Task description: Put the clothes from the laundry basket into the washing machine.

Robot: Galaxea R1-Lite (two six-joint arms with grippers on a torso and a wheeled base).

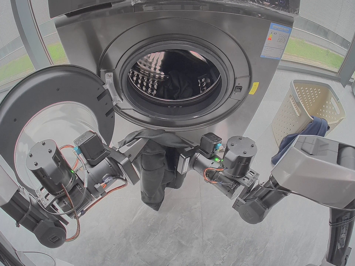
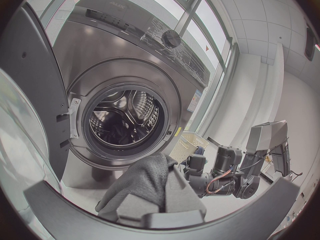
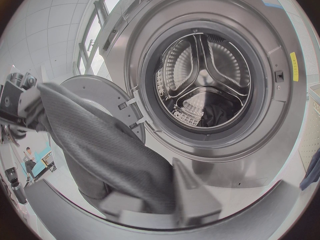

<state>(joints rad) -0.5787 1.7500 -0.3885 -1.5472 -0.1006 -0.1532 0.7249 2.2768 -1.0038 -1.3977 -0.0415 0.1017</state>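
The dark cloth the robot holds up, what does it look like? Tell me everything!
The dark cloth is a charcoal-grey garment of finely textured fabric. Its top edge stretches between the left jaws and the right jaws, both shut on it; the rest hangs down in loose folds. It is just below the open mouth of the washing machine, not yet inside.

floor [image 1: 207,237]: grey marbled tiles | windows [image 1: 321,30]: daylight, grass outside | walls [image 2: 293,94]: white | ceiling [image 2: 266,14]: white panels
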